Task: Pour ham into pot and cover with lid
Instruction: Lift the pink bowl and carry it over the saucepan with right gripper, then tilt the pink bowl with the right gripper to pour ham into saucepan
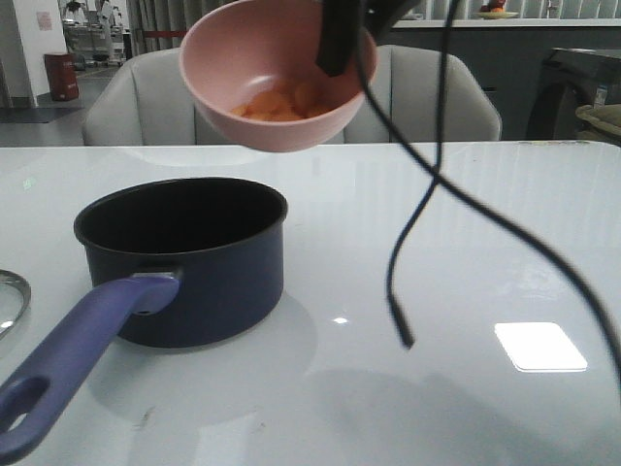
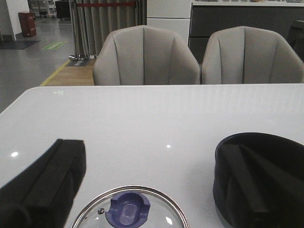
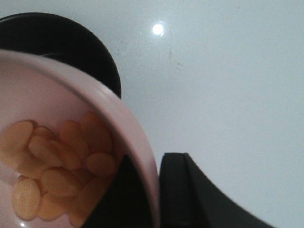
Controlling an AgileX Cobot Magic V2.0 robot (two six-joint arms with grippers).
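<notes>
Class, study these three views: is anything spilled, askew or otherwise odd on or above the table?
Nothing is spilled. The pink bowl hangs tilted in the right gripper, above the pot, the ham still inside. A loose black cable dangles over the table.

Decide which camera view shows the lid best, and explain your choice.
The left wrist view: the lid shows its blue knob, glass and steel rim, though cut off by the frame edge. The front view catches only a sliver of rim at the table's left edge. The right wrist view shows none.

The right pincer (image 1: 340,44) holds a pink bowl (image 1: 277,73) of ham (image 1: 281,103) — tilted — above the pot (image 1: 184,257).
</notes>
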